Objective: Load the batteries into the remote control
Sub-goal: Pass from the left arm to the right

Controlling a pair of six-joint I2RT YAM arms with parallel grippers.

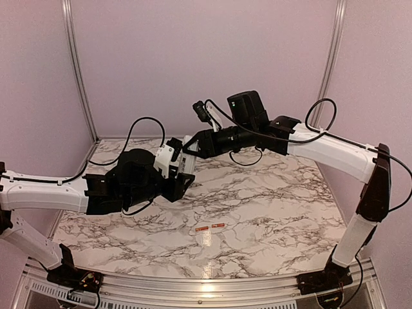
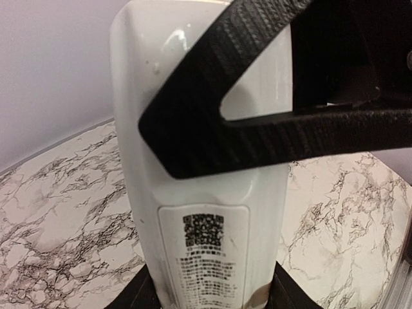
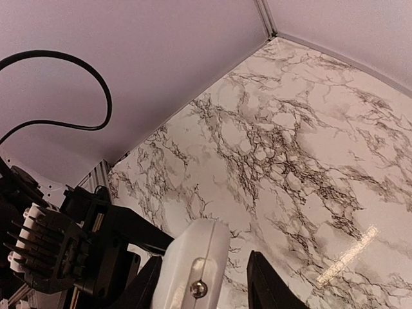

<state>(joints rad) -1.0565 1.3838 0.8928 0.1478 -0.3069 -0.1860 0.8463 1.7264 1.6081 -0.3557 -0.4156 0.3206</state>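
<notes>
Back of remote [image 2: 193, 161]: a printed label [image 2: 203, 270] is showing. A QR code [image 2: 203, 232] is sitting at the label's top, and lines of small print [image 2: 201, 278] are running beneath it, too fine and blurred to read.

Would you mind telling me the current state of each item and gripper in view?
remote control: held up off the table, label side facing the left wrist camera.
batteries: both lying loose on the table, not yet loaded.
left gripper: shut on one end of the remote control.
right gripper: open, straddling the other end of the remote control, with a gap at one finger.
</notes>
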